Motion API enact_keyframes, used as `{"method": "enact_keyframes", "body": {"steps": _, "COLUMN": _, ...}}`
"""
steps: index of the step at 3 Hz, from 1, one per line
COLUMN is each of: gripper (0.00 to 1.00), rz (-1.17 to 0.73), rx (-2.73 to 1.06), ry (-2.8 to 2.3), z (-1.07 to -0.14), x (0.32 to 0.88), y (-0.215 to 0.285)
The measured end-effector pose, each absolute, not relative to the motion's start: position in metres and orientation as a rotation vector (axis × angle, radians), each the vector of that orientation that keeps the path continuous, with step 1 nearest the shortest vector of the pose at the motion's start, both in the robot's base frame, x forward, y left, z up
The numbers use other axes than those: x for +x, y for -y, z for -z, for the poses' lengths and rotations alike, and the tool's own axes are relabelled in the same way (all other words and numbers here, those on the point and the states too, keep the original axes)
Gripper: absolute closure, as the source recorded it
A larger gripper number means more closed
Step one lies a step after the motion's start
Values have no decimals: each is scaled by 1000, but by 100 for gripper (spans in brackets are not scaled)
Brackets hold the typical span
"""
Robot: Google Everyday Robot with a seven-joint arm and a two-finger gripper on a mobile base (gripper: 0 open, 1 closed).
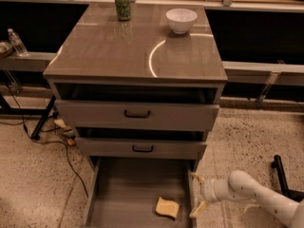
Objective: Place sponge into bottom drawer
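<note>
The pale yellow sponge [167, 207] lies flat on the grey floor of the open bottom drawer [128, 189], near its front right corner. My gripper [198, 194] is just right of the drawer's right wall, at floor-drawer height, a short way from the sponge. Its two pale yellow fingers [198, 209] are spread apart and hold nothing. The white arm reaches in from the lower right.
The two upper drawers [137, 114] stand slightly pulled out above the bottom one. A green can [122, 4] and a white bowl [181, 20] stand on the cabinet top. Cables [52, 137] lie on the floor at left. A black leg [280, 175] stands at right.
</note>
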State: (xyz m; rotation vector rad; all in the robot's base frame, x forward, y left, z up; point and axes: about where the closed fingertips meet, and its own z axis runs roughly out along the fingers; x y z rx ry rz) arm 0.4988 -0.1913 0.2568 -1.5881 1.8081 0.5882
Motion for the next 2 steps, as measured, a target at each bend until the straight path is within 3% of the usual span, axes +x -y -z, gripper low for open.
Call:
{"method": "enact_keyframes", "body": {"steps": 1, "gripper": 0, "rz": -417, "rx": -1608, "ry": -1818, "z": -315, "x": 518, "y": 237}}
{"method": "enact_keyframes", "body": {"steps": 2, "gripper": 0, "rz": -417, "rx": -1608, "ry": -1818, "z": -315, "x": 518, "y": 237}}
